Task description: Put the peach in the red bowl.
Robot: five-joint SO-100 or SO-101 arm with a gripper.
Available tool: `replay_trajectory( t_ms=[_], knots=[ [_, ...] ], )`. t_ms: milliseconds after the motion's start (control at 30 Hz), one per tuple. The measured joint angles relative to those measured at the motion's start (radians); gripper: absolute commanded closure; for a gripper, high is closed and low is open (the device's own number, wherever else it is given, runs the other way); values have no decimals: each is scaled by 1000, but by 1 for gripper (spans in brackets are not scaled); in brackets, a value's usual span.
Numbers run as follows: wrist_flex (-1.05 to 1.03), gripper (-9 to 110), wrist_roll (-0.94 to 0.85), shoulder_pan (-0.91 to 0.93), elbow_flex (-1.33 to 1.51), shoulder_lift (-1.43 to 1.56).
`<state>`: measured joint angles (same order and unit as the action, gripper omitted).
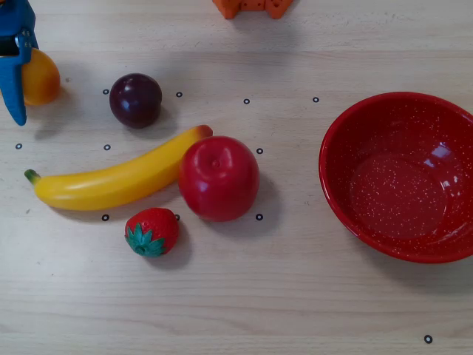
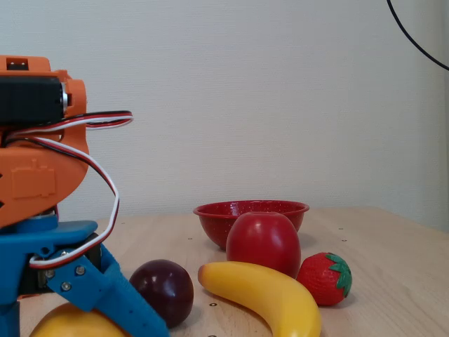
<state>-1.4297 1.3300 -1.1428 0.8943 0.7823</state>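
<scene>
- At nine o'clock of the plum (image 1: 136, 100) in the overhead view, the blue gripper (image 1: 16, 78) straddles the peach (image 1: 41, 76); whether it is clenched, I cannot tell.
- Risk: the glossy peach could squirt free, or clip the apple (image 1: 219, 178) en route to the red bowl (image 1: 369, 118) at three o'clock.
- Count: one each of peach, plum, banana (image 1: 111, 180), apple, strawberry (image 1: 151, 231), bowl.

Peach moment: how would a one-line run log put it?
stage: grasping | jaws astride peach | gripper not lifted | red bowl empty | closure unclear
</scene>
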Motion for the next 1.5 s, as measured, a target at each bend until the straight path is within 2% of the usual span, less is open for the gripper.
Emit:
replay_trajectory(
  t_ms=[533,600,700,800,1500],
  knots=[
    [0,78,15,-2,-5,3],
    [0,82,15,-2,-5,3],
    [0,95,21,-2,-5,3],
    [0,101,21,-2,-5,3],
    [-215,101,20,0,-123,-9]
  ],
)
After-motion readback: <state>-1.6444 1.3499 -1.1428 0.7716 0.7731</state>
